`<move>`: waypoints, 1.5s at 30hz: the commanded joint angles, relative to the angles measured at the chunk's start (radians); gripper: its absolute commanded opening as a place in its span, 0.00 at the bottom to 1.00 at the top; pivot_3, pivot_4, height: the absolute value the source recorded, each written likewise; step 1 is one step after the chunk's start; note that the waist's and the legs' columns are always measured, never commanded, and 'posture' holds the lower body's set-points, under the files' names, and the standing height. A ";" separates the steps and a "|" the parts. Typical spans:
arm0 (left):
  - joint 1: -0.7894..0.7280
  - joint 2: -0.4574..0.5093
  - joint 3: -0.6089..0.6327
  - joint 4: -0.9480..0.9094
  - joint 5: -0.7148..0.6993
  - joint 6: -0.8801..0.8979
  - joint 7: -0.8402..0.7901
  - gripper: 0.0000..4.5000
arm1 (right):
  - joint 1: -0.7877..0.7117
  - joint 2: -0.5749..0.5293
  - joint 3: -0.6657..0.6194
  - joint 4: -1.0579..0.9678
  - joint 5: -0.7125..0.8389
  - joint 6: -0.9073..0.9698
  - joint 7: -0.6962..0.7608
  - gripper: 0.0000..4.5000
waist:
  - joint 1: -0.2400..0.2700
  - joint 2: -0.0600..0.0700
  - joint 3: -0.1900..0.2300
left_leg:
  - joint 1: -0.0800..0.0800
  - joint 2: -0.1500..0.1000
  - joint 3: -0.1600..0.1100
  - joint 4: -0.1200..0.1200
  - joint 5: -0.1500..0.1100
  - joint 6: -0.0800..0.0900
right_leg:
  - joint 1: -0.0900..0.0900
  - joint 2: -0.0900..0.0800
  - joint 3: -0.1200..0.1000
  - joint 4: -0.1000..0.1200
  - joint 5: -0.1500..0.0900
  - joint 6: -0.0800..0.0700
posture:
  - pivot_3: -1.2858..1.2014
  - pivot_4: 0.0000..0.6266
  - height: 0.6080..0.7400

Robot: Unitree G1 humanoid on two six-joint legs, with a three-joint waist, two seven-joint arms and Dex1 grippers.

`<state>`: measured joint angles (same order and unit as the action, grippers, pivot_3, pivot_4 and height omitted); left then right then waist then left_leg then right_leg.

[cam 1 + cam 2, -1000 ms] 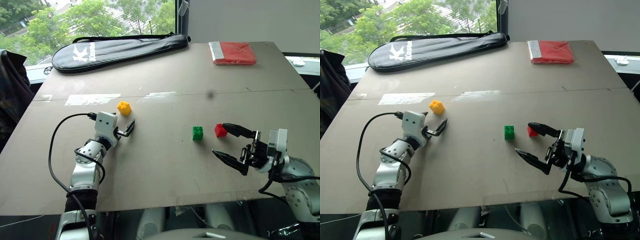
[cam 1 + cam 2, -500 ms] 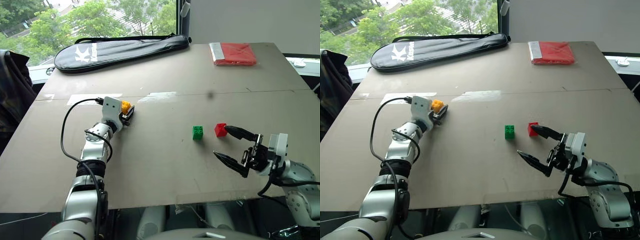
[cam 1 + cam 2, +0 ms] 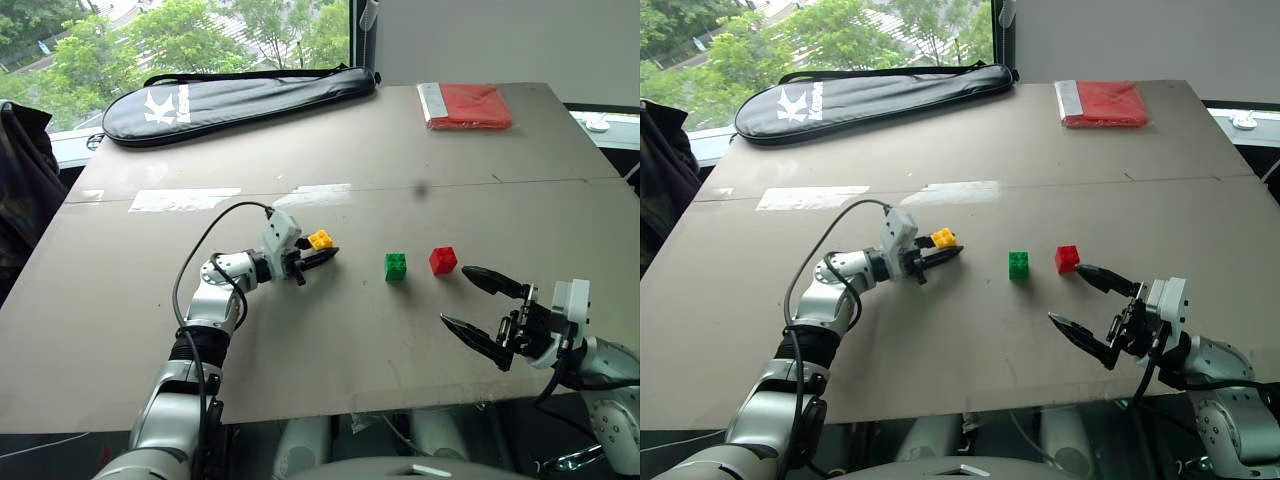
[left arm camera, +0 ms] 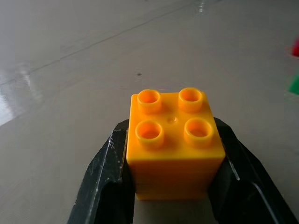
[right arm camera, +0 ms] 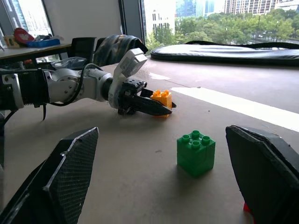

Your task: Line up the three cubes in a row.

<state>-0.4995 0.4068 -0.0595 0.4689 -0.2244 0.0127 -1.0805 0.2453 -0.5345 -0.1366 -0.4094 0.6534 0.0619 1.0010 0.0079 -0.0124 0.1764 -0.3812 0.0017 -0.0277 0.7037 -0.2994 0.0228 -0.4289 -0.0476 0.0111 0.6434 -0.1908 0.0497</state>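
Note:
My left gripper (image 3: 328, 252) is shut on the yellow cube (image 3: 320, 240), holding it just above or on the brown table (image 3: 300, 330), left of the other two. In the left wrist view the yellow cube (image 4: 174, 144) sits studs-up between the black fingers (image 4: 105, 172). The green cube (image 3: 396, 265) and the red cube (image 3: 442, 260) stand side by side at mid-table, a small gap between them. My right gripper (image 3: 458, 296) hovers open nearer the front edge, right of the red cube, with nothing in it. The right wrist view looks past the green cube (image 5: 196, 153) to the held yellow cube (image 5: 162, 99).
A long black racket bag (image 3: 230, 95) lies along the far left edge. A flat red packet (image 3: 468, 105) rests at the far right corner. A dark garment (image 3: 20, 180) hangs beyond the table's left side. The table's front edge runs close under both arms.
My left gripper closed on the yellow cube and carried it right, toward the green cube. The right gripper drew back slightly toward the front edge and stayed open.

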 commanded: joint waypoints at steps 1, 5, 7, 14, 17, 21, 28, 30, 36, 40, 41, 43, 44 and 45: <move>-0.019 0.032 -0.075 -0.033 0.014 -0.051 -0.153 0.30 | 0.020 -0.017 -0.028 0.002 0.001 -0.022 0.035 1.00 | -0.003 0.000 0.000 | 0.000 0.000 0.000 0.000 0.000 0.000 | 0.000 0.001 0.000 0.000 -0.002 0.000 | 0.52 0.24 0.70; -0.072 0.041 -0.132 0.051 0.041 -0.135 -0.273 0.30 | 0.028 -0.018 -0.036 0.019 0.001 -0.030 0.049 1.00 | 0.000 -0.001 0.000 | 0.001 0.001 -0.001 0.000 0.000 0.000 | 0.000 0.002 0.000 0.002 -0.005 0.000 | 0.52 0.24 0.70; -0.112 0.036 -0.146 0.130 0.074 -0.196 -0.283 0.30 | 0.036 -0.016 -0.038 0.021 -0.001 -0.035 0.052 1.00 | 0.002 -0.001 0.000 | 0.001 0.001 -0.001 0.000 0.000 0.000 | 0.000 0.003 0.000 0.002 -0.004 -0.001 | 0.52 0.24 0.70; -0.208 -0.005 -0.148 0.346 0.123 -0.348 -0.278 0.30 | 0.058 -0.010 -0.045 0.013 -0.014 -0.053 0.038 1.00 | 0.004 -0.001 0.000 | 0.001 0.001 -0.001 0.000 0.000 0.000 | 0.000 0.003 0.000 0.001 -0.004 0.000 | 0.52 0.24 0.70; -0.213 -0.014 -0.146 0.377 0.112 -0.339 -0.312 0.30 | 0.064 -0.010 -0.049 0.004 -0.015 -0.052 0.033 1.00 | 0.005 -0.001 0.000 | 0.001 0.001 -0.001 0.000 0.000 0.000 | 0.000 0.003 0.001 0.001 -0.004 0.000 | 0.52 0.24 0.70; -0.213 -0.016 -0.140 0.398 0.107 -0.331 -0.341 0.65 | 0.065 -0.017 -0.053 -0.009 -0.012 -0.044 0.028 1.00 | 0.004 -0.001 0.000 | 0.001 0.001 -0.001 0.000 0.000 0.000 | 0.000 0.003 0.001 0.001 -0.004 0.000 | 0.52 0.24 0.70; -0.212 0.003 -0.123 0.429 0.136 -0.359 -0.294 0.99 | 0.057 -0.027 -0.056 -0.012 -0.004 -0.030 0.030 1.00 | 0.004 -0.001 0.000 | 0.001 0.001 -0.001 0.000 0.000 0.000 | 0.000 0.003 0.000 0.001 -0.004 0.000 | 0.52 0.24 0.70; -0.203 0.015 -0.113 0.429 0.134 -0.362 -0.281 0.99 | 0.057 -0.029 -0.056 -0.010 -0.002 -0.027 0.032 1.00 | 0.004 -0.001 0.000 | 0.002 0.001 -0.001 0.000 0.000 0.000 | 0.000 0.003 0.001 0.002 -0.004 0.000 | 0.52 0.24 0.70; -0.070 0.086 -0.046 0.253 0.054 -0.252 -0.274 0.99 | 0.054 -0.032 -0.055 0.013 -0.007 -0.029 0.046 1.00 | -0.024 0.000 -0.001 | 0.003 0.005 -0.001 0.000 0.000 0.000 | 0.000 0.006 0.002 0.004 -0.004 -0.001 | 0.52 0.24 0.70; 0.201 0.208 0.018 -0.100 -0.023 -0.078 -0.247 0.99 | 0.064 -0.031 -0.082 0.077 -0.033 -0.059 0.051 1.00 | -0.051 0.000 -0.001 | 0.005 0.009 -0.003 -0.002 0.000 0.000 | -0.001 0.011 0.005 0.004 -0.004 -0.002 | 0.52 0.24 0.70; 0.291 0.237 0.045 -0.213 -0.045 -0.029 -0.218 0.99 | 0.064 -0.033 -0.091 0.103 -0.042 -0.070 0.055 1.00 | -0.050 0.001 -0.001 | 0.006 0.013 -0.002 -0.003 0.000 0.000 | -0.001 0.012 0.006 0.004 -0.004 -0.002 | 0.52 0.24 0.70; 0.422 0.259 0.088 -0.385 -0.074 0.044 -0.145 0.99 | 0.060 -0.042 -0.107 0.149 -0.052 -0.086 0.070 1.00 | -0.049 0.001 -0.001 | 0.008 0.015 0.000 -0.004 -0.001 0.000 | -0.002 0.012 0.007 0.004 -0.005 -0.004 | 0.52 0.24 0.70; 0.485 0.256 0.111 -0.464 -0.076 0.070 -0.090 0.99 | 0.053 -0.047 -0.116 0.179 -0.059 -0.096 0.079 1.00 | -0.045 0.002 -0.001 | 0.008 0.015 0.000 -0.005 -0.001 0.000 | -0.002 0.011 0.007 0.004 -0.005 -0.004 | 0.52 0.24 0.70; 0.540 0.253 0.129 -0.531 -0.080 0.099 -0.043 0.99 | 0.043 -0.053 -0.123 0.206 -0.067 -0.105 0.085 1.00 | -0.043 0.003 -0.001 | 0.009 0.016 0.001 -0.005 -0.001 0.000 | -0.001 0.010 0.008 0.004 -0.005 -0.004 | 0.52 0.24 0.70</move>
<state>-0.0320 0.6610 0.0546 0.0478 -0.3054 0.0338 -1.2028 0.3043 -0.5736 -0.2233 -0.2248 0.5922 -0.0091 1.0664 -0.0351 -0.0097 0.1751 -0.3721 0.0170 -0.0261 0.6988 -0.3002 0.0227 -0.4301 -0.0377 0.0192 0.6473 -0.1962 0.0456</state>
